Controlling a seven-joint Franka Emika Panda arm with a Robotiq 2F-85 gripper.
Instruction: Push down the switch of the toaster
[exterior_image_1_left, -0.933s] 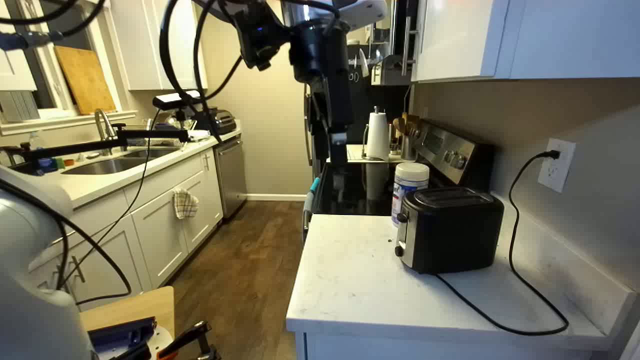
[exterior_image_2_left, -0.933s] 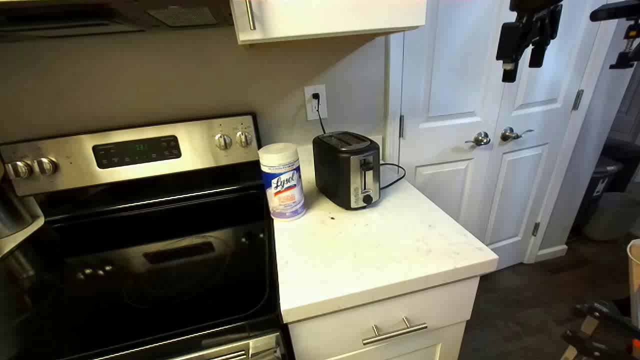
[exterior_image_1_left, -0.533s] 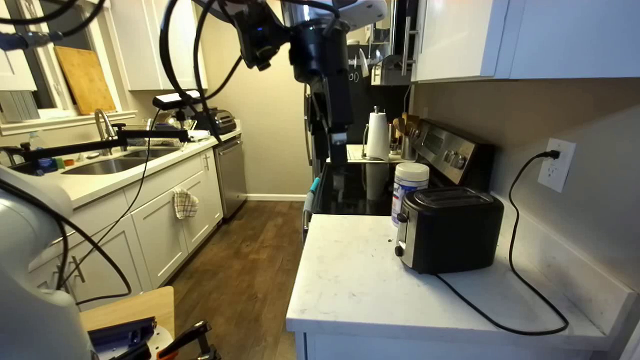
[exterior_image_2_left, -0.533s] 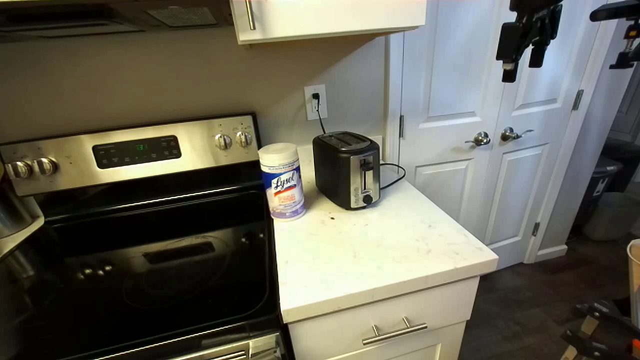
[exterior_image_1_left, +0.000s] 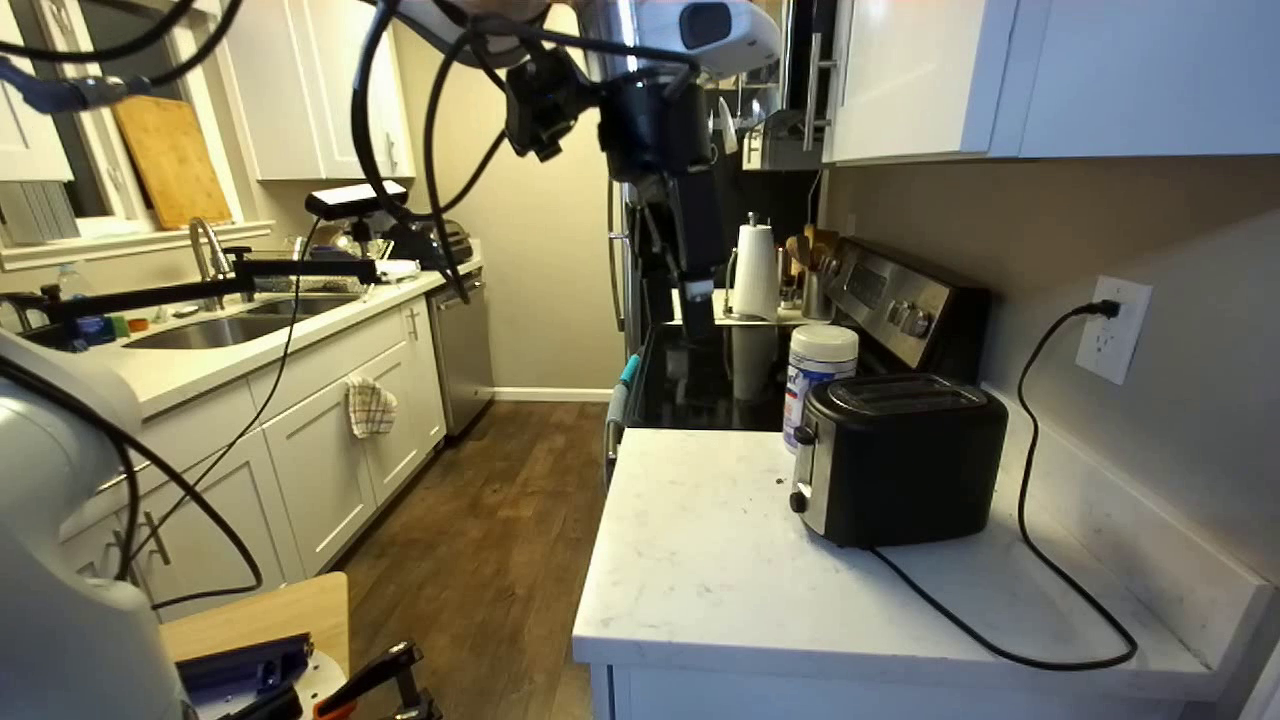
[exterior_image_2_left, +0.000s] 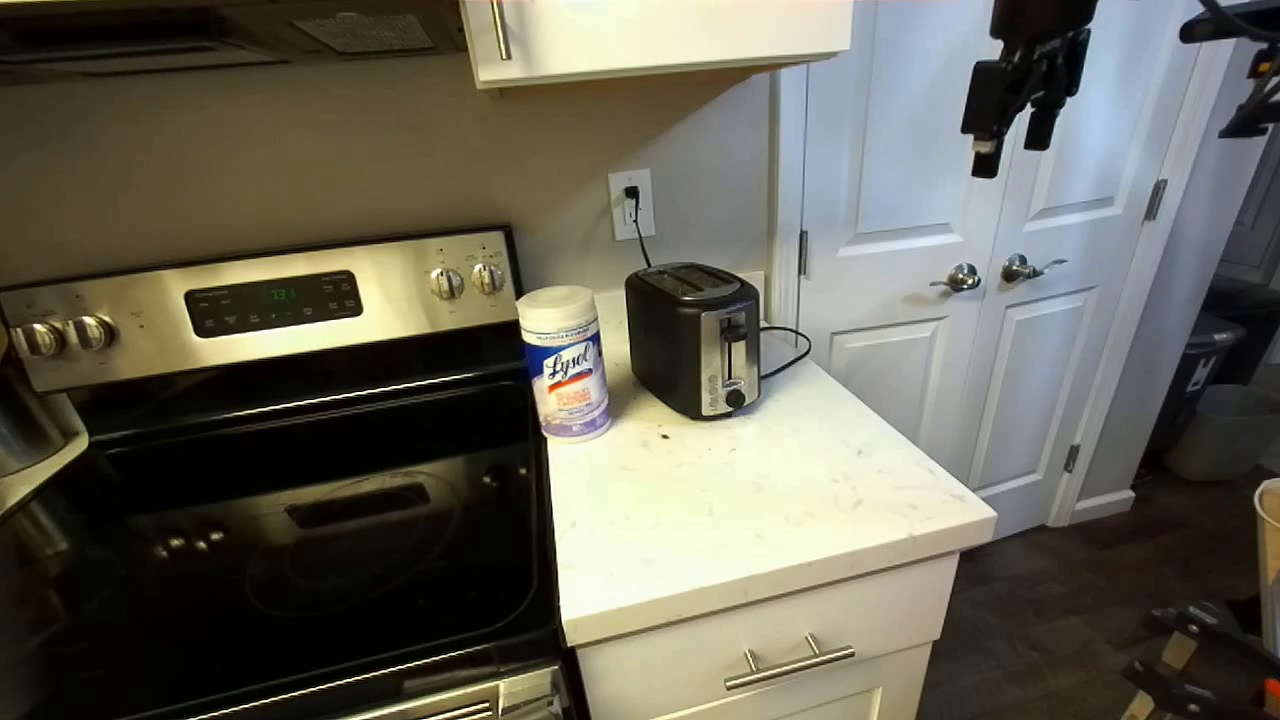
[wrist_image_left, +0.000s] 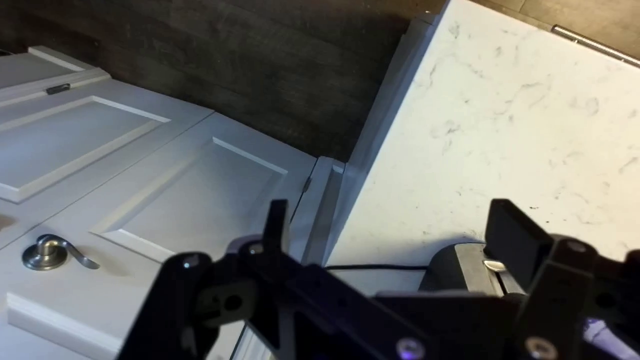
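The black toaster (exterior_image_1_left: 915, 470) with a silver front panel stands upright on the white counter; it also shows in an exterior view (exterior_image_2_left: 665, 345). Its black switch lever (exterior_image_2_left: 735, 328) sits near the top of the front slot, above a round knob (exterior_image_2_left: 736, 398). In the wrist view the toaster (wrist_image_left: 467, 267) is partly hidden behind my gripper. My gripper (exterior_image_1_left: 680, 315) is open and empty, above counter height and apart from the toaster. It also shows in an exterior view (exterior_image_2_left: 1013, 155). In the wrist view its fingertips (wrist_image_left: 389, 210) are wide apart.
A Lysol canister (exterior_image_2_left: 568, 365) stands beside the toaster, near the stove (exterior_image_2_left: 300, 520). The toaster's cord (exterior_image_1_left: 1030, 530) runs over the counter (exterior_image_1_left: 700, 560) to the wall outlet (exterior_image_1_left: 1113, 330). An upper cabinet (exterior_image_1_left: 1000, 80) hangs above the counter.
My arm and gripper have moved right and slightly lower in an exterior view, and left and lower in another. The gripper stays open. The toaster and its lever have not moved.
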